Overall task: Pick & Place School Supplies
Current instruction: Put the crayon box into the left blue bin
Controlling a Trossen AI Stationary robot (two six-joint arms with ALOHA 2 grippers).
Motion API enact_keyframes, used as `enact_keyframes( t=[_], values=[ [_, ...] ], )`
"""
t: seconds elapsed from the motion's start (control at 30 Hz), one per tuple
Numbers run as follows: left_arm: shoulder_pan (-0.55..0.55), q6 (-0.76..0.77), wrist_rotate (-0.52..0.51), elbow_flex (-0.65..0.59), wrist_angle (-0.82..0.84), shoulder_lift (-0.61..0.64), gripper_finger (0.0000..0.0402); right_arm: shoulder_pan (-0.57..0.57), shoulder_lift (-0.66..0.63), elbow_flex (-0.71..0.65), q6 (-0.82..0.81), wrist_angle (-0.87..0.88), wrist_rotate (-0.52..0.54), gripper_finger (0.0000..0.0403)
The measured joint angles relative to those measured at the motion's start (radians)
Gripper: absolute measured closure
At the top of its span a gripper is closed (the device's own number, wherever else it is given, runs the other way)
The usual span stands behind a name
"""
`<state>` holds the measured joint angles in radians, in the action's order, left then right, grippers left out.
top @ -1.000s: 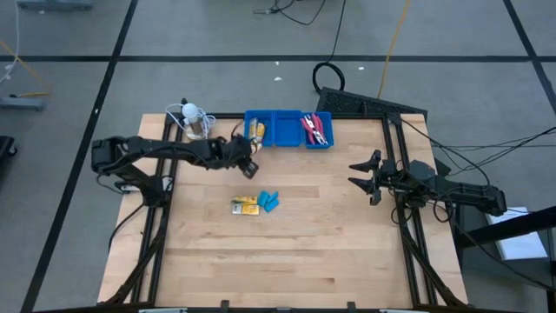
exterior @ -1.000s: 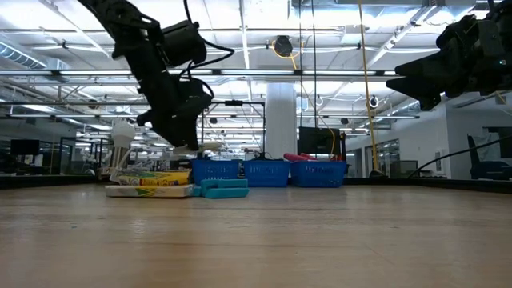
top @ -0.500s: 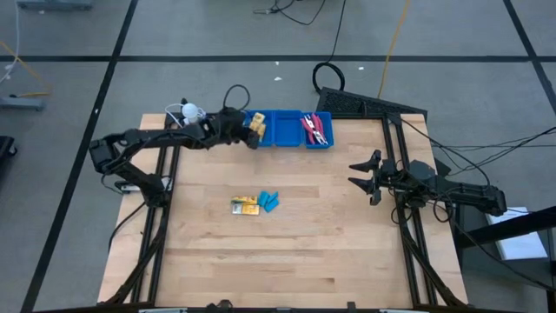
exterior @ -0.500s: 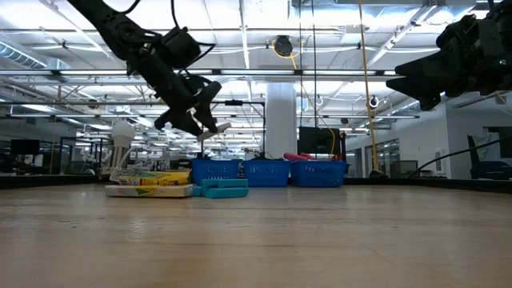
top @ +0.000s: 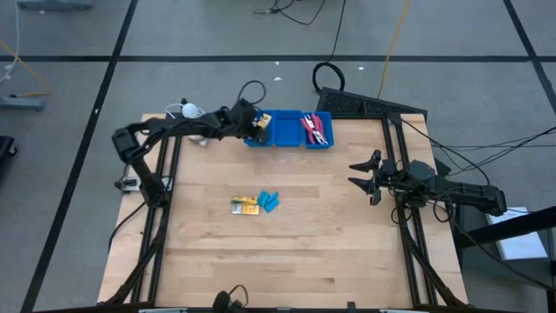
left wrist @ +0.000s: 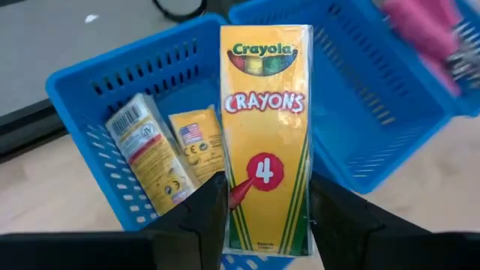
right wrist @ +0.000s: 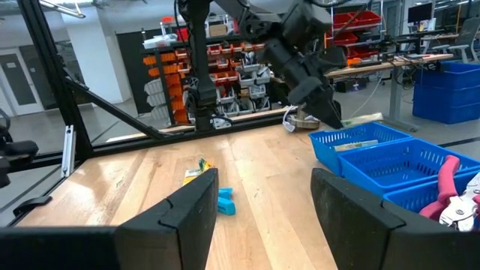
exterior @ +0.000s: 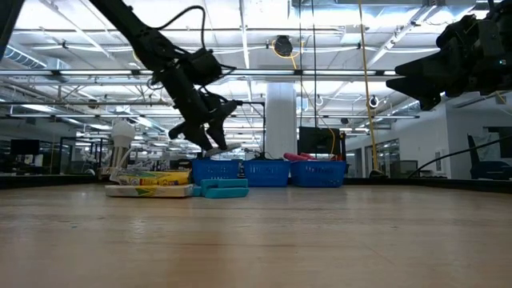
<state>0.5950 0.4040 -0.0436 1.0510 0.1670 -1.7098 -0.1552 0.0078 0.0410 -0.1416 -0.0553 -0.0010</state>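
A pale wooden table [top: 287,243] stands on a grey carpeted floor crossed by dark lines, with cables trailing behind it; from table height, a large hall with ceiling lights and shelving shows beyond. At the far edge of the table sits a blue three-compartment tray [top: 280,140]. The left gripper [left wrist: 264,225] is raised over the tray's left compartment, its two dark fingers clamped on the sides of a yellow crayon box [left wrist: 266,135], which it holds lengthwise above that compartment. Two more crayon packets [left wrist: 169,154] already lie inside the same compartment, leaning against each other. The middle compartment looks bare in the left wrist view, and the right one holds pink-handled pliers [top: 314,129]. Near the middle of the table another yellow packet [top: 246,205] lies flat, with light-blue pieces [top: 269,201] just beside it on its right. A white round object [top: 190,111] with a coiled cable sits at the table's far left corner, near the left arm. The right gripper [top: 363,176] waits in the air by the table's right edge, well apart from everything, its fingers spread and holding nothing.
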Motion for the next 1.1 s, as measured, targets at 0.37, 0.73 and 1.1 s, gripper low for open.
enact_keyframes(
  t=[0.37,0.73,1.1],
  values=[
    [0.001,-0.010,-0.112,0.073,0.107,-0.056,0.0239,0.000,0.000,0.000,0.000,0.000,0.000,0.0198],
    [-0.001,0.016,-0.115,0.073,0.122,-0.056,0.0239,0.000,0.000,0.000,0.000,0.000,0.000,0.0197],
    [-0.013,0.020,-0.114,0.072,0.122,-0.072,0.0238,0.000,0.000,0.000,0.000,0.000,0.000,0.0195]
  ],
)
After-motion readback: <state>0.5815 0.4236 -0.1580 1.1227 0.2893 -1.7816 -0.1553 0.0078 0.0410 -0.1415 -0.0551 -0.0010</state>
